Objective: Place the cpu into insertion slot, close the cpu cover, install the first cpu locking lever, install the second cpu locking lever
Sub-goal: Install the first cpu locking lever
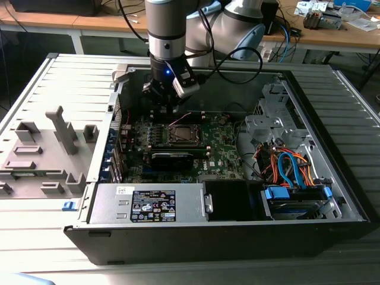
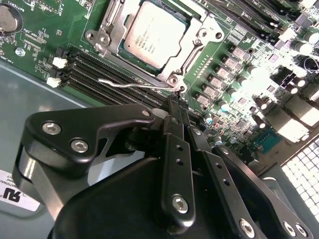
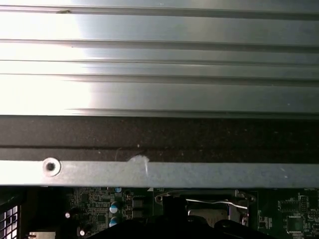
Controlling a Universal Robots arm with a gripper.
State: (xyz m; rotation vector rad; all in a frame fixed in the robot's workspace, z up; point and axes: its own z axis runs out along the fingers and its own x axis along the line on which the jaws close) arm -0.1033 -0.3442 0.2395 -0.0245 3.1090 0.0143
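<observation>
Silvery square cpu (image 2: 155, 34) sits under the thin metal frame cover (image 2: 185, 47), just ahead of my black claw (image 2: 175, 107), pressed together; I judge the springy wire lever (image 2: 130, 84) best pushed near its tip.

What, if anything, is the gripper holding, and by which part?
The gripper is shut by the hinged end of a thin wire locking lever beside the cpu cover; whether it truly grips the lever cannot be told.

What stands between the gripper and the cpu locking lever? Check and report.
Nothing visible does. In the second wrist view the gripper has its tip by the hinged end of the wire locking lever, beside the closed cpu cover, with the cpu seated under it.
</observation>
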